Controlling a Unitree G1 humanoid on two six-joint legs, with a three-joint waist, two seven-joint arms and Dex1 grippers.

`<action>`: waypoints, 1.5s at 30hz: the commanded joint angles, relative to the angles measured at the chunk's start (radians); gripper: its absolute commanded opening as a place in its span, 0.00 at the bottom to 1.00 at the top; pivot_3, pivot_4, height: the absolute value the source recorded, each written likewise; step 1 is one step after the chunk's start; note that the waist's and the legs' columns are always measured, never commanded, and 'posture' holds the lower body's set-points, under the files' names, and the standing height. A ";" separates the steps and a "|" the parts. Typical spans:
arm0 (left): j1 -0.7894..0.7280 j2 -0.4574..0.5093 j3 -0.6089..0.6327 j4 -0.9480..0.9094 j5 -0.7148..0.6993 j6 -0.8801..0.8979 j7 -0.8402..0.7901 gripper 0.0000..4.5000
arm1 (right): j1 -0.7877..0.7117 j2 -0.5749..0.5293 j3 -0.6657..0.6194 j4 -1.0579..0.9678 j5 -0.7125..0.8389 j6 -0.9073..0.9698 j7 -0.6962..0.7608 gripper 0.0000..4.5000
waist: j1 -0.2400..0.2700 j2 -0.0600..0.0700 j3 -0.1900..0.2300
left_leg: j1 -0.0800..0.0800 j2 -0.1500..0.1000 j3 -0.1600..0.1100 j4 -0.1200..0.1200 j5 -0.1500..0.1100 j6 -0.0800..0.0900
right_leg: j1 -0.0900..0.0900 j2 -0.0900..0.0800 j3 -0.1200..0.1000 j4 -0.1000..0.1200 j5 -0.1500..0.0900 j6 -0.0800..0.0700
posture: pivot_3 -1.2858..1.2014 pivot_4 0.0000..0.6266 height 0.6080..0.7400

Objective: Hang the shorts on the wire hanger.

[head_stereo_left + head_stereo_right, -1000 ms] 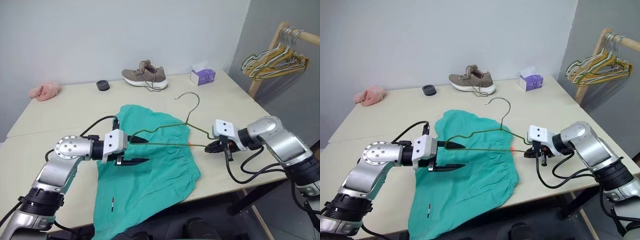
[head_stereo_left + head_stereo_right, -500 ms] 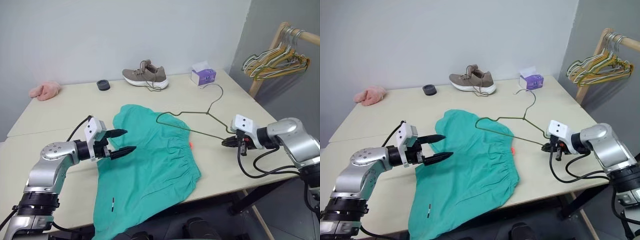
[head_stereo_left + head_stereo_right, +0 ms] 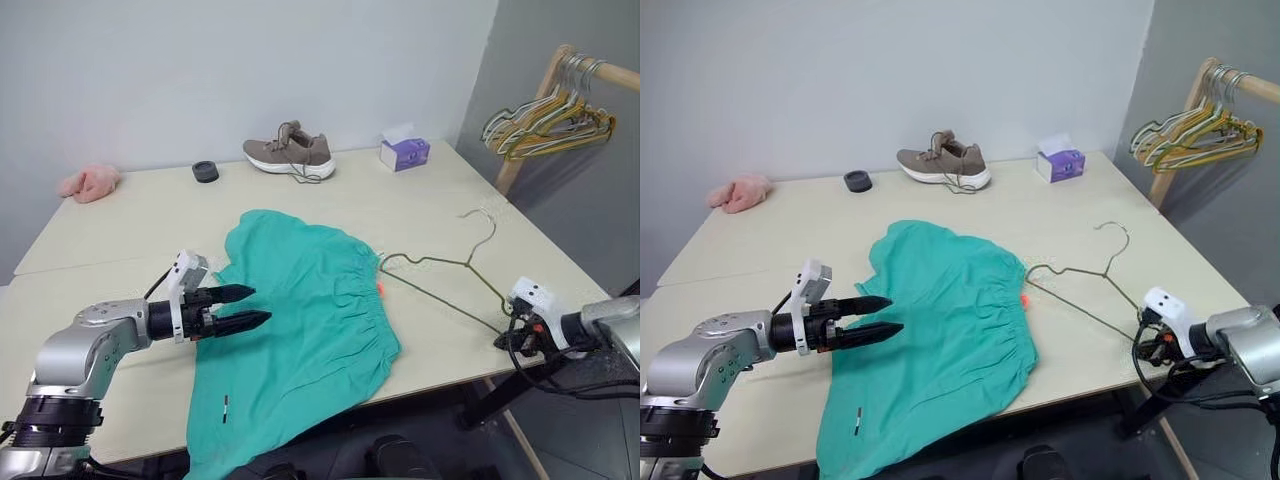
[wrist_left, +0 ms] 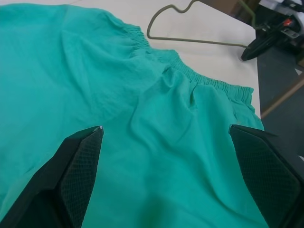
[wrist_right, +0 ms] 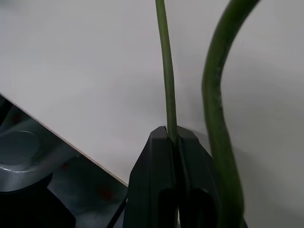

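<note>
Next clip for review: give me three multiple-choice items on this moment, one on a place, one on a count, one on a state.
1. Where does the wire hanger lie?
A. beside the shorts, on the side of the right end effector
B. under the shoe
C. on the rack

2. How many shoes are on the table?
A. none
B. one
C. three

3. What state is the left end effector in?
A. shut on the shorts
B. shut on the hanger
C. open over the shorts

Answers: 1 A, the wire rests on bare tabletop by the waistband; 2 B, a single tan shoe stands near the wall; 3 C, its fingers stand apart above the fabric.
</note>
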 commanded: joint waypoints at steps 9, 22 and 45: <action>-0.001 -0.018 0.012 -0.084 -0.006 0.004 0.038 1.00 | -0.051 -0.004 0.019 -0.093 0.066 0.085 0.016 0.00 | 0.000 0.000 0.000 | 0.000 0.000 0.000 0.000 0.000 0.000 | 0.000 0.000 0.000 0.000 0.000 0.000 | 0.43 0.00 1.00; -0.015 -0.026 0.079 -0.004 -0.003 0.000 0.109 1.00 | -0.115 -0.034 0.066 -0.077 0.153 0.261 0.045 0.00 | 0.003 0.000 0.000 | 0.000 0.000 0.000 0.000 0.000 0.000 | 0.000 0.000 0.000 -0.001 0.000 0.000 | 0.43 0.00 1.00; 0.023 -0.037 0.078 -0.018 0.028 -0.046 0.122 1.00 | -0.276 0.081 0.134 -0.038 0.287 0.433 -0.039 0.00 | 0.006 -0.001 0.000 | -0.001 0.000 -0.001 0.000 0.000 0.000 | 0.000 0.000 0.000 -0.002 0.000 0.001 | 0.45 0.00 1.00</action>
